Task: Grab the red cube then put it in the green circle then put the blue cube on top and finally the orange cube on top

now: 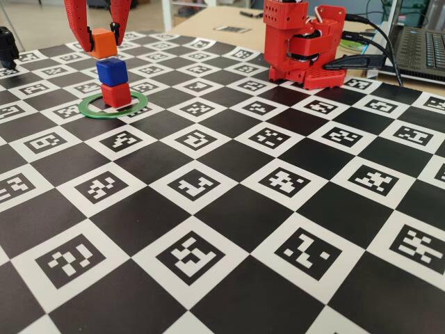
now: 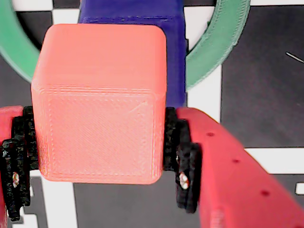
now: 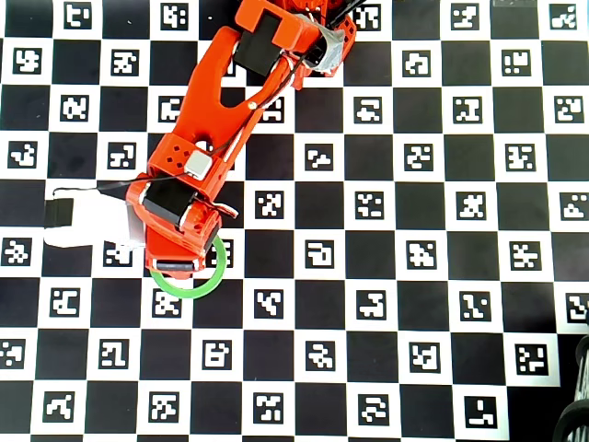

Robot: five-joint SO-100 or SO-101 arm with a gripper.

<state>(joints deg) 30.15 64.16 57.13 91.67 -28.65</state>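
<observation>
The fingers (image 1: pixel 102 43) clamp the orange cube (image 1: pixel 103 43), tilted, just above the upright blue cube (image 1: pixel 112 71) on the red cube (image 1: pixel 116 94).

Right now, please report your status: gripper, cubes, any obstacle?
Gripper shut on orange cube, held just above blue cube. Blue sits on red cube inside green circle. Nothing in the way.
</observation>
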